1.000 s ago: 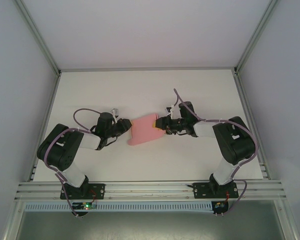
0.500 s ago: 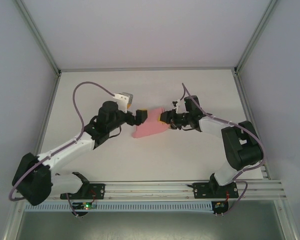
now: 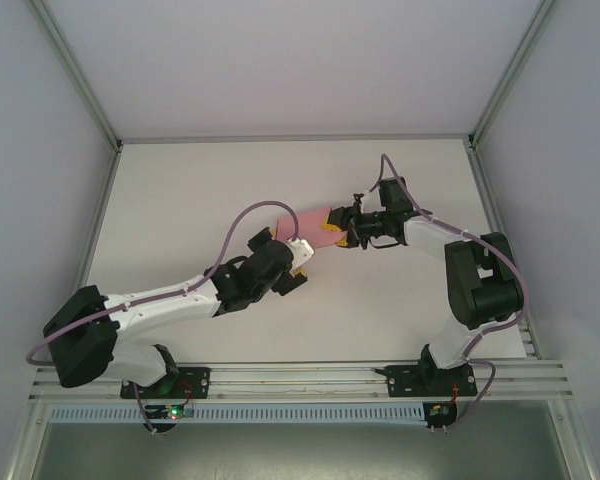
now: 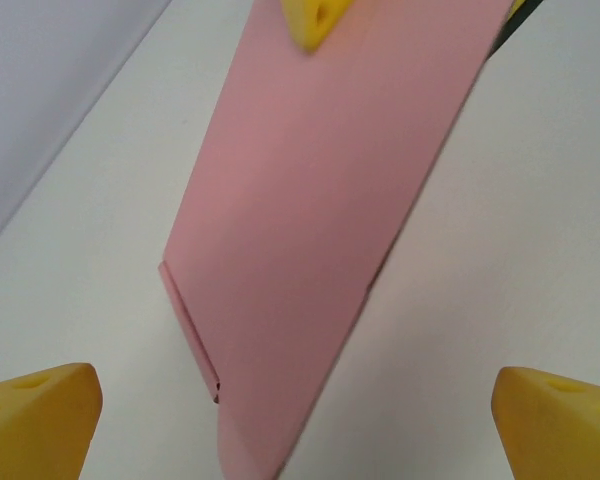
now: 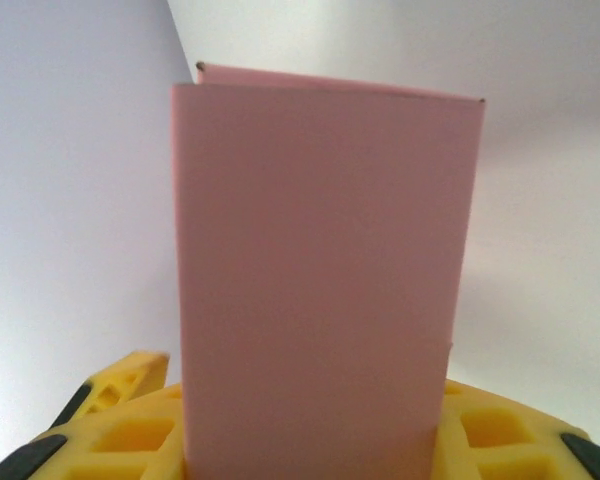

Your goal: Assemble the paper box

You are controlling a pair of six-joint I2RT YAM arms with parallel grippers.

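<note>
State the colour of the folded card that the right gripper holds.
Plain pink, with no print. The paper box shows best in the right wrist view.

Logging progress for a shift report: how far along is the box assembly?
Done: the right jaws are shut on one end of the paper box. In hand: the left jaws stand open at its free end, not touching. Left: it is already opened out into a box shape, so closing its end flaps remains.
</note>
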